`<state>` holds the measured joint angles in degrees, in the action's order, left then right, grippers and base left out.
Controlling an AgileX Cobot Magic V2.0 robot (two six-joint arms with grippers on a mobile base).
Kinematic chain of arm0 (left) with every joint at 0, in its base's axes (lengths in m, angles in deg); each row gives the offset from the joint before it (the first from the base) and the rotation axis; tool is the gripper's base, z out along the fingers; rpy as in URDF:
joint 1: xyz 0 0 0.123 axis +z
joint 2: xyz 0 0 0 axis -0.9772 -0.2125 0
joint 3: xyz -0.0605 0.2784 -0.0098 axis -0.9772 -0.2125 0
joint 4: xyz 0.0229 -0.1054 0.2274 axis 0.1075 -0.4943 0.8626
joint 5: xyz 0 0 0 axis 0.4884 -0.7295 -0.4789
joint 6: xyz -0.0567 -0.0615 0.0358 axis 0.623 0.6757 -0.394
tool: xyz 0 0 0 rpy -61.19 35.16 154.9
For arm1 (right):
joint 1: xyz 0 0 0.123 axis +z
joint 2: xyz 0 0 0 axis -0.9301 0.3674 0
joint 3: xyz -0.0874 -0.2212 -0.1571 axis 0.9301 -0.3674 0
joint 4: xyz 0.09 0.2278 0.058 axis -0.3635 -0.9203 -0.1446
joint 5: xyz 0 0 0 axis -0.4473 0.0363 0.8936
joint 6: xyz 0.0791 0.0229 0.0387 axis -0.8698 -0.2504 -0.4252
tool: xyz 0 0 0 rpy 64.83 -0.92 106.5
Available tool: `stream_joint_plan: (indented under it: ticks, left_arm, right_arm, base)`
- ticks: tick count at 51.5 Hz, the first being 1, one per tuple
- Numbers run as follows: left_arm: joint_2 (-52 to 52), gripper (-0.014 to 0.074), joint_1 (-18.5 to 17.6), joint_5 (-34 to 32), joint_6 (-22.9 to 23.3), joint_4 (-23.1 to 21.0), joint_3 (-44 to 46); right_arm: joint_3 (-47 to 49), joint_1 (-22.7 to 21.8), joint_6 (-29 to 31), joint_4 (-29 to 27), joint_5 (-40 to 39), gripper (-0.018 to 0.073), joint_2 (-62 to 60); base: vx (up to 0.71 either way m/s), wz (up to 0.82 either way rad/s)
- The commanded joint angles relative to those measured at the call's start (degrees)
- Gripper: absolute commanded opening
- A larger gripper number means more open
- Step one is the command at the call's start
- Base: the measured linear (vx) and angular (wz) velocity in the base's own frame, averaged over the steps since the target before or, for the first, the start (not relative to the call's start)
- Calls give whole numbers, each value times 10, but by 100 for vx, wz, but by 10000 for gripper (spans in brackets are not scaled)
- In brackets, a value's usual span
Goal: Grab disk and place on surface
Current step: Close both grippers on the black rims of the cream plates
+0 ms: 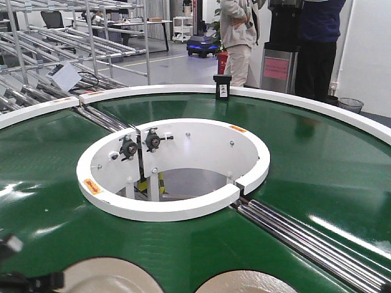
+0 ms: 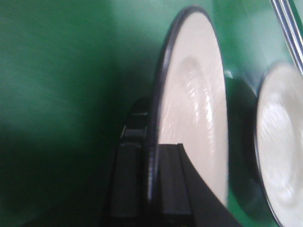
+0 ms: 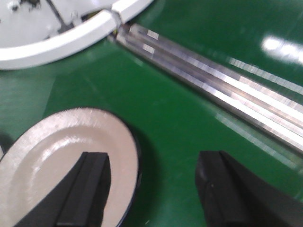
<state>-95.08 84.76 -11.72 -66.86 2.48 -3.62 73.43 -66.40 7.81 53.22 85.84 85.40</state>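
Grasp step: my left hand (image 2: 151,137) pinches the disk (image 2: 194,109) by its rim on the green conveyor belt (image 2: 57,71), seven o'clock from the white inner ring (image 1: 153,210); right hand (image 3: 158,189) hangs spread. Next, I judge: lift, carry to the tabletop.

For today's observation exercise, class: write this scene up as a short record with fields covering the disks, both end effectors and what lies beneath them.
disks: two cream ones, left disk and right disk, side by side
beneath them: green conveyor belt
belt features: white inner rim; steel rollers crossing it
left end effector: shut on the left disk's rim
right end effector: open, held well above the belt
status: neither disk placed off the belt yet
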Motion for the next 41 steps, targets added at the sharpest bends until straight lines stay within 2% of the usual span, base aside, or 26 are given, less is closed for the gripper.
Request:
stream_joint_plan:
  ticks: [1,6,13,17,22,32,41]
  left_arm:
    - [54,-7,30,9,38,-30,15]
    - [96,-6,65,14,62,-30,15]
    - [146,-5,101,18,93,-31,15]
    - [165,-5,105,24,105,-31,15]
    - [178,-5,105,28,105,-31,15]
    - [178,-5,105,44,105,-31,14]
    - [178,-5,105,44,105,-31,14]
  right_arm:
    - [43,-4,0,-45,-1,464,45]
    - [60,-4,1,-76,19,464,104]
    - [64,-4,4,-77,11,464,193]
    - [64,-4,11,-83,-10,464,241]
    - [64,-4,52,-119,-22,464,301]
    - [64,-4,255,-271,-40,464,400]
    - [64,-4,393,-421,-17,464,466]
  base:
    - [0,0]
    - [0,0]
    - [0,0]
    - [0,0]
    - [0,0]
    - [0,0]
    - [0,0]
